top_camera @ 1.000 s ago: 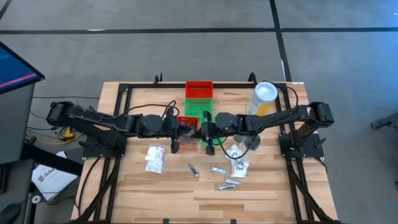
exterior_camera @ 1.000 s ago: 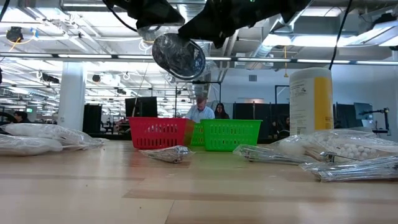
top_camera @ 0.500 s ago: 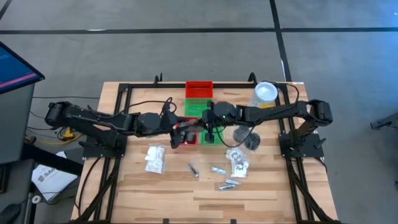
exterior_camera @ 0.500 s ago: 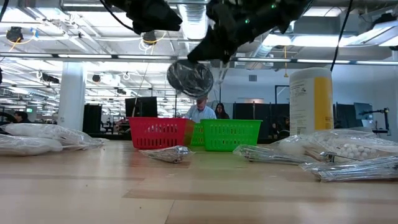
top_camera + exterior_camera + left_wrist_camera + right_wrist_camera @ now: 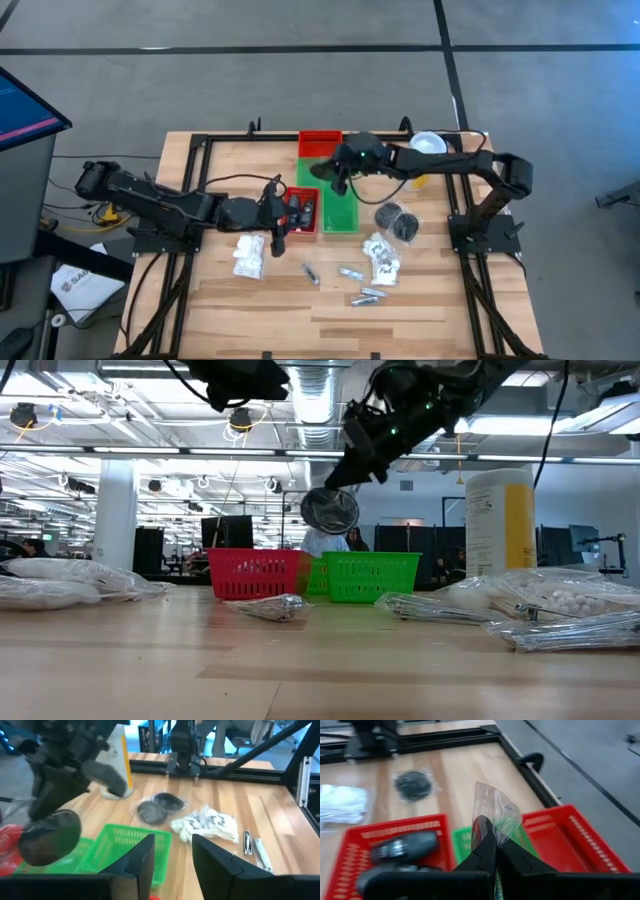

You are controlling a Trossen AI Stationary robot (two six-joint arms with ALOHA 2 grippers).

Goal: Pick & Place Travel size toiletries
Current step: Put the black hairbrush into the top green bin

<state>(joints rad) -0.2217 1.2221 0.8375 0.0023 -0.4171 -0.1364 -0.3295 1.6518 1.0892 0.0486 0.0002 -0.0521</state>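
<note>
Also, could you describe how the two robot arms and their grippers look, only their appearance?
Both arms are black, slim and jointed, with black cables looping along them. The left gripper has two flat dark fingers. The right gripper has narrow black fingers; a small green light glows near its wrist.

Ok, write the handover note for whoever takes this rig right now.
Right gripper: shut on a bagged dark round tin, hanging above the green tray.
Left gripper: open, empty, by the near red tray.
Done: dark items lie in that red tray.
Left on the table: white sachets, silvery tubes, bagged white sachets, another bagged tin pack.
Far red tray is behind the green one.
</note>
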